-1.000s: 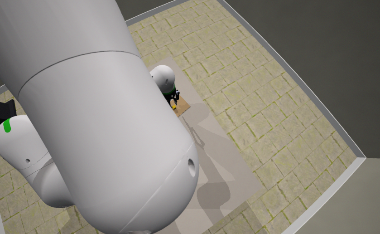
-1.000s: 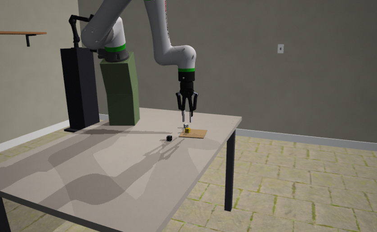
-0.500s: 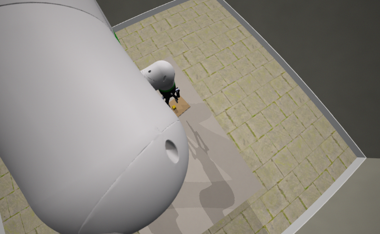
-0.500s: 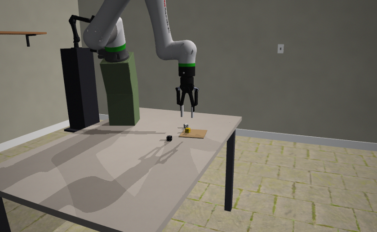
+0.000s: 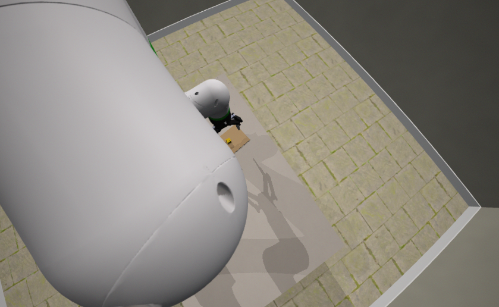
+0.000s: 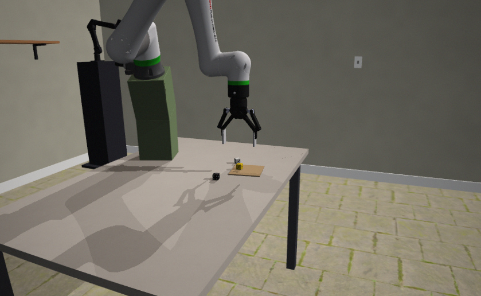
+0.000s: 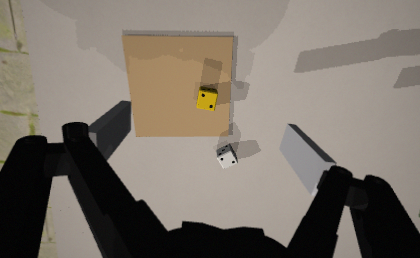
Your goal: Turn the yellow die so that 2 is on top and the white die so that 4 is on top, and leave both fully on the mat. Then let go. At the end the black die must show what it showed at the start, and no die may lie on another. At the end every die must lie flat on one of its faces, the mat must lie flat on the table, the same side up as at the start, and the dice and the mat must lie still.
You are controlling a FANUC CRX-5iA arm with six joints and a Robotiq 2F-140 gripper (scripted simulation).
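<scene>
The yellow die [image 7: 207,98] lies flat on the brown mat [image 7: 180,84] near one edge, with two pips on top. It also shows in the exterior view [image 6: 239,166] and in the overhead view [image 5: 228,140]. The white die [image 7: 227,157] lies on the table just off the mat [image 6: 246,170], and shows in the side view [image 6: 237,160]. Its top face is too small to read. The black die [image 6: 215,176] lies on the table apart from the mat. My gripper [image 6: 238,143] hangs wide open and empty, well above the dice.
A green pedestal [image 6: 155,113] carries the arm's base and a black cabinet [image 6: 100,112] stands beside it at the table's back. The mat lies close to the table's far-right edge [image 6: 302,156]. The arm's body fills much of the overhead view.
</scene>
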